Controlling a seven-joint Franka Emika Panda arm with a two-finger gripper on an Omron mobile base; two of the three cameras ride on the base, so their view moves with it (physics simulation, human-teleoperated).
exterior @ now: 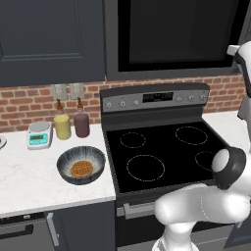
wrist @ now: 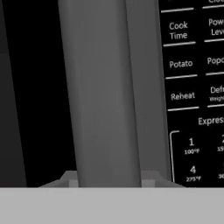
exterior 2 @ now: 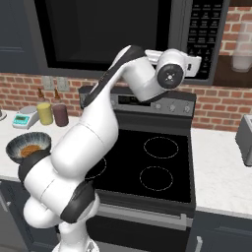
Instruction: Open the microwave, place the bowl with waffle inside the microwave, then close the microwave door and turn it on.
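The microwave (exterior 2: 123,37) is mounted above the stove (exterior: 162,152), against the brick wall. Its door (exterior: 179,34) is shut, with the black glass window spanning most of the front. The keypad (exterior 2: 205,34) occupies the right end of the microwave front.

The arm reaches up to the right edge of the door. In the hand view, the vertical grey door handle (wrist: 103,92) runs through the centre of the picture, with the keypad just to its right and the black glass to its left. The pincer (exterior 2: 193,64) sits at this handle; its fingertips are hidden, so whether it is clenched on the handle cannot be told.

The bowl (exterior: 81,164) rests on the white table (exterior: 29,181), left of the stove and near the front edge. The waffle (exterior: 81,169) lies flat inside the bowl, at its centre.

Behind the bowl, by the wall, stand a yellow jar (exterior: 62,126) and a dark red jar (exterior: 81,123), side by side. A small scale (exterior: 39,135) sits just left of the yellow jar.
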